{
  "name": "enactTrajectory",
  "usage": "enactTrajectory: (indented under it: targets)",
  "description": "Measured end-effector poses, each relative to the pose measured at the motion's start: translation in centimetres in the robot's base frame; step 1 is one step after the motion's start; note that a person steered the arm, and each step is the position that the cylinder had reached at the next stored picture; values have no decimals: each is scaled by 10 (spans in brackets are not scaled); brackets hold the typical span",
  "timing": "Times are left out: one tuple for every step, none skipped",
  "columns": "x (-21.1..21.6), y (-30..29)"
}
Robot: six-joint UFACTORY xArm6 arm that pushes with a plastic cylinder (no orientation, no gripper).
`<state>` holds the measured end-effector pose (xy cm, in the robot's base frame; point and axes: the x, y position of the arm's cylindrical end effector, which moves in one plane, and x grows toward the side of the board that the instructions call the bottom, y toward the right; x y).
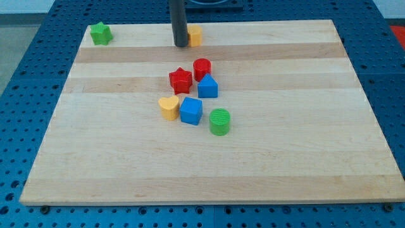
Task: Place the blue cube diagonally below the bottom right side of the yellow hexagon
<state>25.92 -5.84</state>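
The blue cube (191, 111) lies near the middle of the wooden board (304, 158), between a yellow heart (168, 107) on its left and a green cylinder (219, 121) at its lower right. The yellow hexagon (195, 35) sits at the view's top, partly hidden behind the dark rod. My tip (180, 45) rests on the board just left of the hexagon, touching or nearly touching it, far above the blue cube.
A red star (180, 79), a red cylinder (202, 67) and a blue house-shaped block (207, 86) cluster just above the blue cube. A green star (100, 33) lies at the board's top left corner.
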Motion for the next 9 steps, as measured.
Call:
enactTrajectory:
  targets:
    - [-2, 17]
    - [-2, 24]
    - [-2, 27]
    - [2, 27]
    - [32, -6]
    - [79, -71]
    - [143, -107]
    - [201, -107]
    - [243, -100]
